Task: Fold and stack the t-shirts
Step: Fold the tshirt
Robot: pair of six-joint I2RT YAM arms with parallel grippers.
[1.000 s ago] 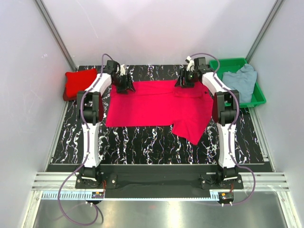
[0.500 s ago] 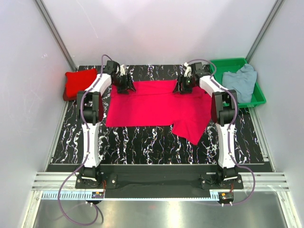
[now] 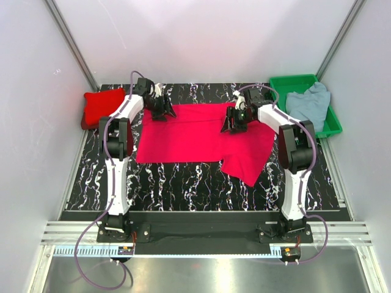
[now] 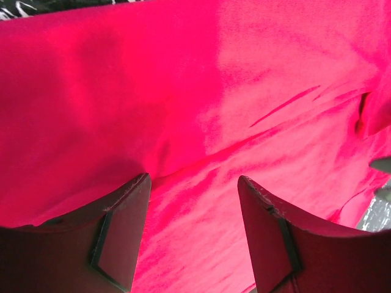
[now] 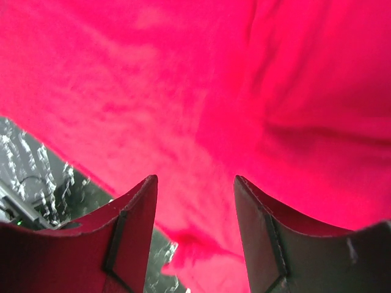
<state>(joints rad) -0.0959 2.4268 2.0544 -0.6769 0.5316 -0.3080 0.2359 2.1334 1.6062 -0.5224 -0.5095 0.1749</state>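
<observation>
Two hands, both with fingers parted, gripping nothing. I see my left hand (image 3: pixel 164 111) at the far left corner of the red t-shirt (image 3: pixel 195 137) spread on the desk (image 3: pixel 177 183), and my right hand (image 3: pixel 234 122) over its far right part. A folded red t-shirt (image 3: pixel 101 107) lies at the desk's left edge, and a grey-blue t-shirt (image 3: pixel 308 104) lies in the green tray (image 3: pixel 293 81).

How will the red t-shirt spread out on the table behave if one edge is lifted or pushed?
Probably floppy: the red t-shirt lies flat against the table, following its surface, so a lifted edge should sag. Likely light for its size, since the cloth looks thin. Pushed, it would probably bunch rather than slide whole; shallow creases show in it.
</observation>
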